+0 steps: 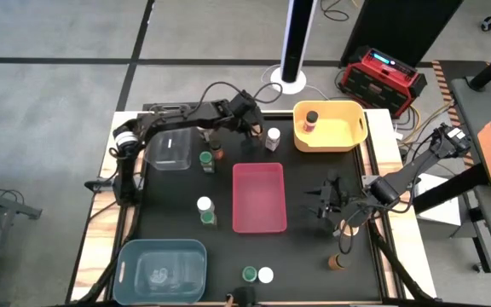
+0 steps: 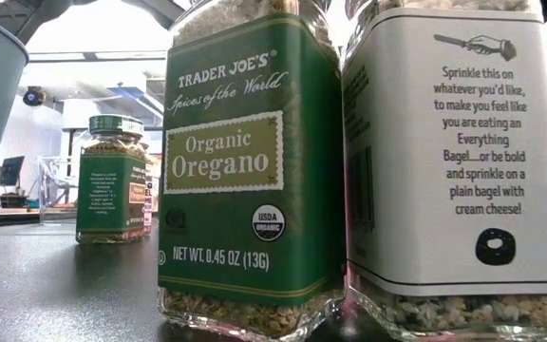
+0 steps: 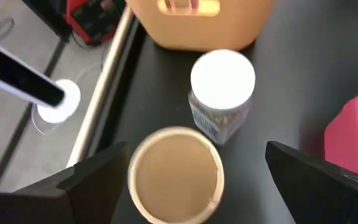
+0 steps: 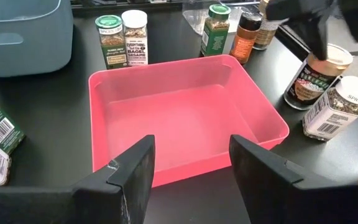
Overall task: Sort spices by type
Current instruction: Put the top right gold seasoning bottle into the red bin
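Left gripper (image 3: pixel 179 186) is spread wide and poised right over a tan-lidded jar (image 3: pixel 176 174), a finger on either side, nothing pinched yet. Just beyond its tips stands a white-lidded jar (image 3: pixel 222 81), very close to the tan one, and past that the yellow bin (image 3: pixel 204 25). That's the worry: if the fingers come down off-centre or close crooked, I'd expect one to clip the white-lidded neighbour and tip it, or skid the tan jar into it.

Room is tight there. The table's far edge and its raised rail run along one side of the gripper, the pink bin (image 3: pixel 353 130) sits off to the other, so any swing wants to go upward first.

Right gripper (image 4: pixel 191 165) hovers open and empty at the near wall of the pink bin (image 4: pixel 185 118), which holds nothing. Beyond it, 2 jars stand at the bin's far corner, and more off to its side by the other arm.

The rest of the spices are scattered across the black table (image 1: pixel 305 247): a green-lidded jar (image 1: pixel 250 274) and a white-lidded one at the front edge, an orange-lidded jar (image 1: pixel 335 262) near the right arm, 1 jar (image 1: pixel 312 119) already in the yellow bin.
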{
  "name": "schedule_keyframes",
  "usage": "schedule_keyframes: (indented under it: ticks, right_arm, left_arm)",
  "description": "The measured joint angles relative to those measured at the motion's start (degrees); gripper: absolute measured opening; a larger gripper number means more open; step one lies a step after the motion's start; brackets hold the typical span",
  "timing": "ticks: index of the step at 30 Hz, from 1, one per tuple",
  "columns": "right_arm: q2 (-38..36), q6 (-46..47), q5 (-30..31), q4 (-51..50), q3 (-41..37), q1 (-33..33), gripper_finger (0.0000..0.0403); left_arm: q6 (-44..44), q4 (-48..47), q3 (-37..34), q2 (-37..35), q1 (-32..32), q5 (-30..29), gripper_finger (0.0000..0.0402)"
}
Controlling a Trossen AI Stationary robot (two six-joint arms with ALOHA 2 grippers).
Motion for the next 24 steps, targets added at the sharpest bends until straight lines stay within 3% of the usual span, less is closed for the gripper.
schedule_keyframes:
  ticks: [24]
  right_arm:
    - [0.0,-0.2,0.1,-0.5,-0.1,0.0,0.0199]
  left_arm:
    - [-0.3,-0.1,0.0,2.6,2.6,3.5,0.0359]
